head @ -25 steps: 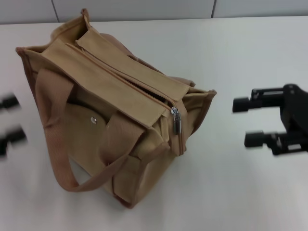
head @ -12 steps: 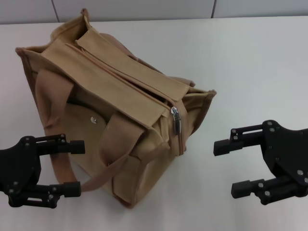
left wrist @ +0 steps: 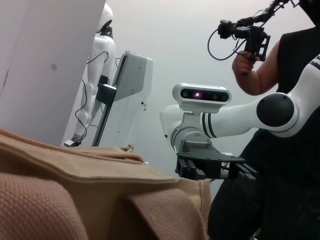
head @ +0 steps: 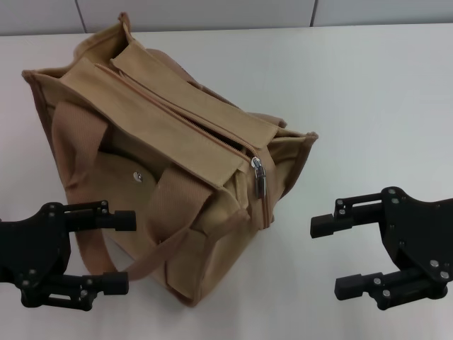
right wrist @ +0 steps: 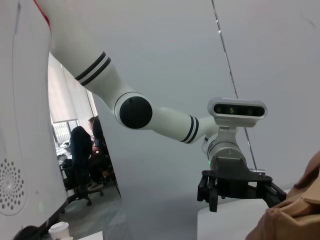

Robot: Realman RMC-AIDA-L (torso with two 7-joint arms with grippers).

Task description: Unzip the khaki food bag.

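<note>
The khaki food bag (head: 163, 142) stands on the white table (head: 368, 106), its closed zipper running along the top to a silver pull (head: 259, 177) hanging at the near right end. One webbing handle (head: 85, 184) droops over the front. My left gripper (head: 122, 251) is open at the bag's near left, its fingers on either side of the drooping handle. My right gripper (head: 331, 256) is open to the right of the bag, apart from it, lower than the pull. The bag's canvas also shows in the left wrist view (left wrist: 75, 195) and the right wrist view (right wrist: 295, 215).
The table stretches bare to the right and behind the bag. A grey wall (head: 212, 14) runs along the far edge. In the left wrist view a person (left wrist: 280, 150) with a black hand controller stands behind my right arm.
Both grippers have come into view from the sides and closed in on the bag; the left moved right beside the handle, the right moved left and down. The bag has not moved.
</note>
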